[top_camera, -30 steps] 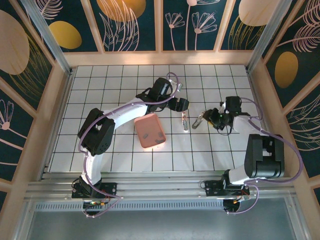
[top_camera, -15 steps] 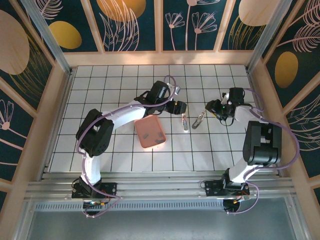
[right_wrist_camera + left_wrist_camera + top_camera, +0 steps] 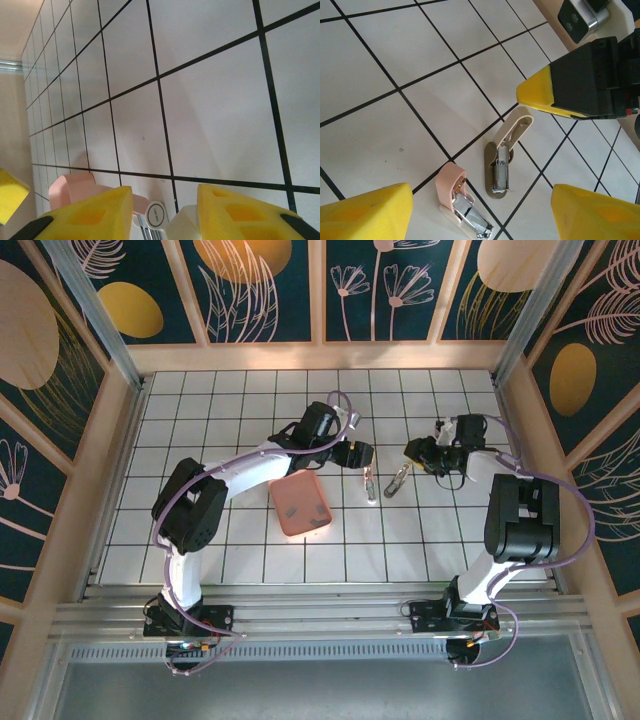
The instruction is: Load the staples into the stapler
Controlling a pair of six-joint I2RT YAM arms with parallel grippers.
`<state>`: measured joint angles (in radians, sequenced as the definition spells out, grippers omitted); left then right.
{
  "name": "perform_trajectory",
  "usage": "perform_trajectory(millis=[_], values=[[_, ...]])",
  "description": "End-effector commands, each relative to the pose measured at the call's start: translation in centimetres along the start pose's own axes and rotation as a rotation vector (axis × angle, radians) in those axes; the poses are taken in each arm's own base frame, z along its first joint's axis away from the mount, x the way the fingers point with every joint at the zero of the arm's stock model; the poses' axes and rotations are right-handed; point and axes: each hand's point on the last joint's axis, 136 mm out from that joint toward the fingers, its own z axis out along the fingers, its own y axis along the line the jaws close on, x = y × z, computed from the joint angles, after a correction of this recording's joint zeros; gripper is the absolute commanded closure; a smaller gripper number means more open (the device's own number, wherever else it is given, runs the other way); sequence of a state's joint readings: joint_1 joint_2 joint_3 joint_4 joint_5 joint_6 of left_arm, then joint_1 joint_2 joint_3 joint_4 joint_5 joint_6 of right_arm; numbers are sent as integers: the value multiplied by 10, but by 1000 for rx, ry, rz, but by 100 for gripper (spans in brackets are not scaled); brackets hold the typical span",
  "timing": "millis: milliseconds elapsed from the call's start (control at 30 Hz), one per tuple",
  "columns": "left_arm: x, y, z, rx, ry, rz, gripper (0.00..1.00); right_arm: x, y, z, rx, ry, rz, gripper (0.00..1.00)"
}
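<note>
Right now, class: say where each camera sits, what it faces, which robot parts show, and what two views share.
Top external: above and behind, looking down on the tiled table; left arm and right arm show.
Left wrist: on the left arm, facing down at the pink stapler; own yellow fingers show.
Right wrist: low over the tiles, looking along them; own yellow fingers show.
Shared: top and left wrist see the pink stapler.

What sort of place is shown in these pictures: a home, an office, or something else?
Most likely a robot test booth in a laboratory. A left arm and a right arm are bolted to a metal rail at the edge of a white gridded table, enclosed by printed wall panels.
</note>
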<state>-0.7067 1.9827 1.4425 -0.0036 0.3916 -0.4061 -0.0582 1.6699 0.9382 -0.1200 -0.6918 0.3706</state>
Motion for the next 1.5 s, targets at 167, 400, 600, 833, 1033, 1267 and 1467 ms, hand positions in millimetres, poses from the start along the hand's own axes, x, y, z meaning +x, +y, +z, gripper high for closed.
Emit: perform_trajectory(millis=[167, 400, 600, 833, 1033, 1267, 1467], values=[[-16, -8, -11, 14, -38, 19, 26, 13, 14, -1, -54, 39, -50, 66], [-15, -8, -11, 14, -36, 31, 26, 26, 14, 4, -35, 75, -67, 68], [-18, -8, -11, 6, -30, 54, 26, 35, 15, 6, -22, 97, -71, 70], [-17, -8, -11, 8, -28, 53, 26, 51, 9, 13, 33, 139, -89, 71], [-16, -8, -12, 4, -28, 55, 26, 63, 3, 18, 72, 163, -92, 73], [-14, -7, -13, 1, -27, 54, 25, 80, -12, 24, 159, 191, -94, 77], [-12, -6, -14, -4, -27, 52, 25, 94, -41, 25, 306, 204, -82, 79]])
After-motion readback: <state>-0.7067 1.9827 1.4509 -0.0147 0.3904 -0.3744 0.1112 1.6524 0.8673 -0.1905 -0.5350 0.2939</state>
